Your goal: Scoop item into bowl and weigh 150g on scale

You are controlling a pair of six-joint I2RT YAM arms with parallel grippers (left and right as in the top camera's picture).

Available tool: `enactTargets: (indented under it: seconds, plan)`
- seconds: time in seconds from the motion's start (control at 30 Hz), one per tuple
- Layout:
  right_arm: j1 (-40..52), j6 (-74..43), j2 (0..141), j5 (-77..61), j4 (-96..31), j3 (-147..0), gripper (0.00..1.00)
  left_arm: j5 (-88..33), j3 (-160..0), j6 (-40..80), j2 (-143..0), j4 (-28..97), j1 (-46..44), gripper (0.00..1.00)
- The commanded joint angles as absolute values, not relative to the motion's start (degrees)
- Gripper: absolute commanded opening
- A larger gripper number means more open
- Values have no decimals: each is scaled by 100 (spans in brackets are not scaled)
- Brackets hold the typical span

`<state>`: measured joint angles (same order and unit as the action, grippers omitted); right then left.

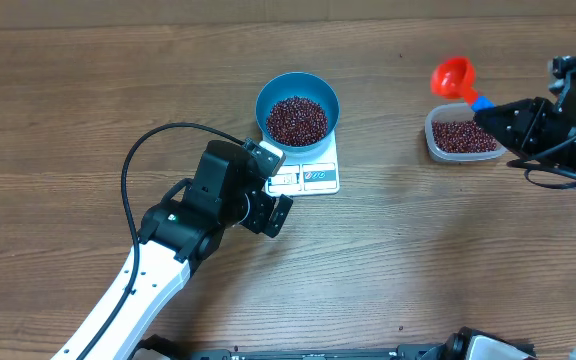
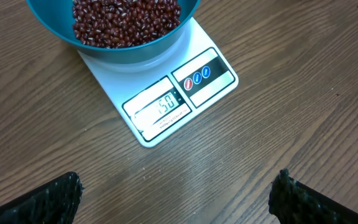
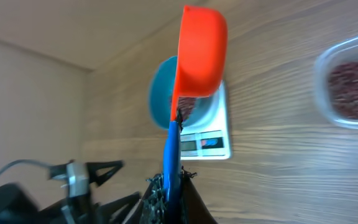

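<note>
Tabletop (image 2: 291, 93) shows between my wide-spread left fingers (image 2: 48, 199); the scale (image 2: 166, 106) lies just ahead, corner toward them, bowl (image 2: 135, 53) of beans (image 2: 126, 22) atop it. My right fingers (image 3: 156, 200) pinch the scoop (image 3: 201, 56) handle, tub (image 3: 322, 65) nearby.

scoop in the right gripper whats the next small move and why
Probably dip the scoop, shut in the right gripper, into the tub: it looks empty, and the scale display's leading digit is unreadable, so more beans may be needed.

The left arm (image 1: 158, 262) is extending in from the lower left, and the left gripper (image 2: 176, 206) is holding its jaws fully spread, grasping nothing. The right gripper (image 1: 490, 113) is clamping tightly on the scoop (image 1: 452, 76) handle.
</note>
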<state>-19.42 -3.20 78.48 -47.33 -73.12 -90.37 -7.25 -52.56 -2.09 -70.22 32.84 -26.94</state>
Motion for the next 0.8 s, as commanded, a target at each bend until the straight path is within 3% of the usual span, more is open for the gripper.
enactTargets:
  seconds: [0.0, 0.4, 0.77]
  plan:
    - [-1968, -364, 7835, -5387, -7314, -8827, 4, -690, -5374, -261, -7039, 3280, -2663, 99]
    - [-2106, -537, 7832, -5415, -7094, -8180, 4, -690, -5374, -261, -7041, 3280, -2663, 100]
    - [-3275, -196, 7832, -5741, -7242, -7603, 4, -690, -5374, -261, -7041, 3280, -2663, 99]
